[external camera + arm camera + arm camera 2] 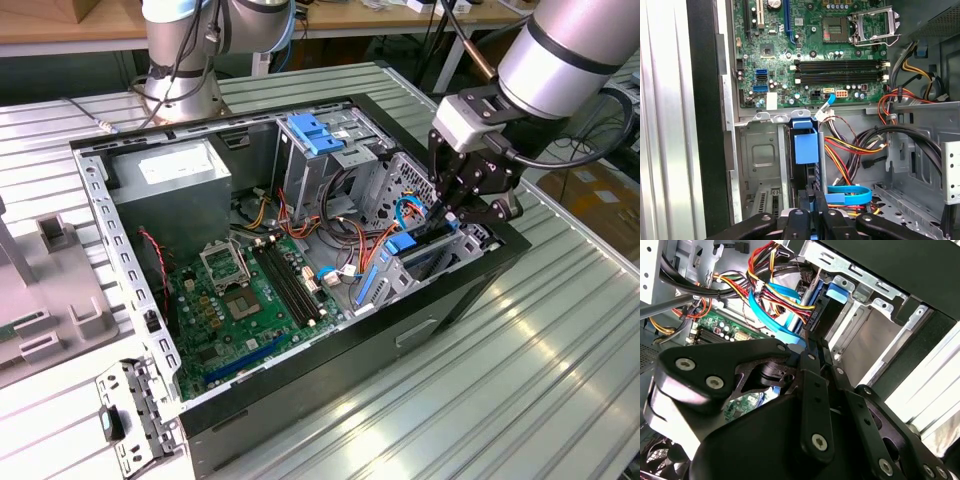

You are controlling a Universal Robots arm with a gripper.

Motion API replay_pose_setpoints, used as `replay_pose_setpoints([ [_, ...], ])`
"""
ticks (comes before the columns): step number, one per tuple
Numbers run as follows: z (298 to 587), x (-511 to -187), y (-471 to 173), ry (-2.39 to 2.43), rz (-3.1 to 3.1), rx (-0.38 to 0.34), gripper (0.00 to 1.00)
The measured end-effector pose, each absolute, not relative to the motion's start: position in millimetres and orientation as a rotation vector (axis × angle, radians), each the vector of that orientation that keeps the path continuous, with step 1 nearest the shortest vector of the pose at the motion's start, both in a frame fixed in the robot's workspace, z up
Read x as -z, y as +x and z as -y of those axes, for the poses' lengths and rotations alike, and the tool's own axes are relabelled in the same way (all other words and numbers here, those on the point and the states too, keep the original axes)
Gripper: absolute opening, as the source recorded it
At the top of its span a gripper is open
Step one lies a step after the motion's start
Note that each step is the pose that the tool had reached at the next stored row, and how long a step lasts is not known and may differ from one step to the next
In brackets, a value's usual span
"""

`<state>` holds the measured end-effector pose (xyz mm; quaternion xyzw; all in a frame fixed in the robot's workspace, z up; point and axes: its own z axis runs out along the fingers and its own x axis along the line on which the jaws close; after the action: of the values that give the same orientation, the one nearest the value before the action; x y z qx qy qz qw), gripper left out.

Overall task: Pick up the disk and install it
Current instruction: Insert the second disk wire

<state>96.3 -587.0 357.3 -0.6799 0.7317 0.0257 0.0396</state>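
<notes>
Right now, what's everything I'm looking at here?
Open black metal computer case: one, lying on the table.
Ribbed silver metal table: one, underneath.
Green motherboard: one, on the case floor.
Grey metal box with white label: one, case corner.
Pale-blue ribbed plastic clip: one, atop the drive cage.
Black rectangular disk with blue plastic rails: one, upright in the bay.
Silver robot arm: one, above the bay.
Jaws: black, shut on the disk.

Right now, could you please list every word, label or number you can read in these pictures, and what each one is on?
None can be read.
White label on the grey power supply box: print too small.
Motherboard markings in the first wrist view: too small and blurred.
The disk at the gripper: no print visible.
</notes>
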Motion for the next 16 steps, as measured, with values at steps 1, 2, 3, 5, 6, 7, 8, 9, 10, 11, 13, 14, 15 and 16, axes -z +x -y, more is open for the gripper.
replay_pose_setpoints([
  [1, 587.0, -357.0, 96.3, -2.084, -2.243, -0.079, 0.16],
  [2, 586.3, -356.7, 96.3, -2.084, -2.243, -0.079, 0.16],
  [3, 585.9, -356.7, 96.3, -2.084, -2.243, -0.079, 0.16],
  [5, 584.3, -356.4, 96.3, -2.084, -2.242, -0.079, 0.16],
  [6, 583.5, -356.4, 96.3, -2.084, -2.241, -0.08, 0.16],
  [7, 582.7, -356.3, 96.3, -2.085, -2.239, -0.082, 0.16],
  [8, 582.6, -356.2, 96.3, -2.084, -2.236, -0.087, 0.16],
  [9, 582.6, -356.2, 96.2, -2.082, -2.231, -0.095, 0.16],
  [10, 582.5, -356.2, 96.2, -2.078, -2.224, -0.107, 0.16],
  [11, 582.5, -356.1, 96.3, -2.074, -2.218, -0.118, 0.16],
  [13, 582.5, -356.1, 96.3, -2.072, -2.215, -0.123, 0.16],
  [14, 582.5, -356.1, 96.3, -2.071, -2.215, -0.123, 0.16],
  [15, 582.6, -356.1, 96.3, -2.071, -2.215, -0.123, 0.16],
  [16, 582.6, -356.1, 96.3, -2.07, -2.213, -0.12, 0.16],
])
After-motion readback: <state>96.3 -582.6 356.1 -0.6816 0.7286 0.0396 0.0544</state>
